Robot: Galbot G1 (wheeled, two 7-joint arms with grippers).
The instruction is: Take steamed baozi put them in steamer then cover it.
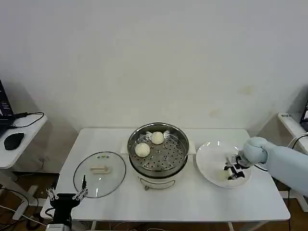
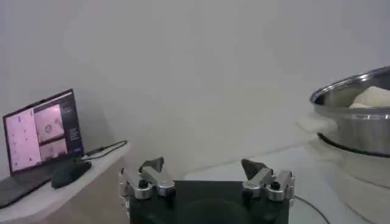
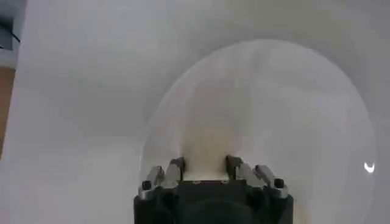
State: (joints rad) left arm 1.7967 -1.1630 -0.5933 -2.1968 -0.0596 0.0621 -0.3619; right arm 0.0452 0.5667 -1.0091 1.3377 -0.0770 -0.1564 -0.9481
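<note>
At the right of the head frame, the right gripper (image 1: 234,172) straddles the last baozi (image 3: 206,148) on the plate (image 1: 207,161), jaws closed on it; squeezing off-centre could roll it aside, short of the steamer (image 1: 158,150).

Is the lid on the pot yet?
No. The cover lies flat on the table beside the steamer, which stands open with baozi showing inside.

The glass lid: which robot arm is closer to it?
Left. The left gripper sits at the near rim of the cover, fingers open. The right gripper is over the plate, beyond the steamer.
</note>
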